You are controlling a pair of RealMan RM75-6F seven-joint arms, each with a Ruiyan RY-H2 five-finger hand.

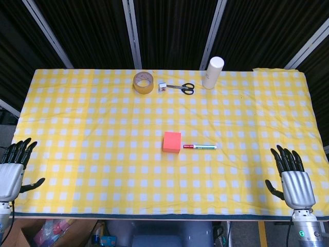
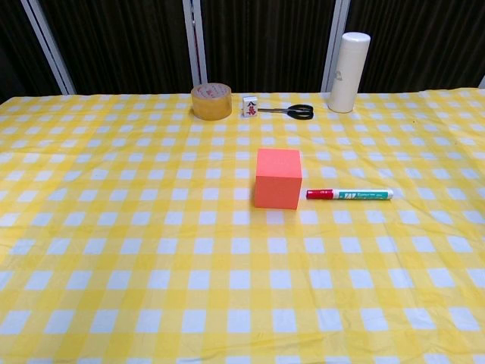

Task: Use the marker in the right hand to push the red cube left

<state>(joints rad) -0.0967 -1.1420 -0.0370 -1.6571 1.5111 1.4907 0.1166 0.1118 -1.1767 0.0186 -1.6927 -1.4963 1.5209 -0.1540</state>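
Note:
The red cube (image 1: 172,142) (image 2: 277,177) stands near the middle of the yellow checked tablecloth. Just to its right lies the marker (image 1: 200,146) (image 2: 349,195), white-bodied with a red cap pointing at the cube and a small gap between them. My right hand (image 1: 293,178) hovers at the table's front right corner, fingers spread, holding nothing, far from the marker. My left hand (image 1: 14,169) is at the front left edge, fingers also apart and empty. Neither hand shows in the chest view.
Along the table's far edge stand a roll of tape (image 1: 143,82) (image 2: 211,101), a small white block (image 1: 162,87), black-handled scissors (image 1: 182,88) (image 2: 292,111) and a tall white cylinder (image 1: 212,72) (image 2: 349,61). Dark panels back the table.

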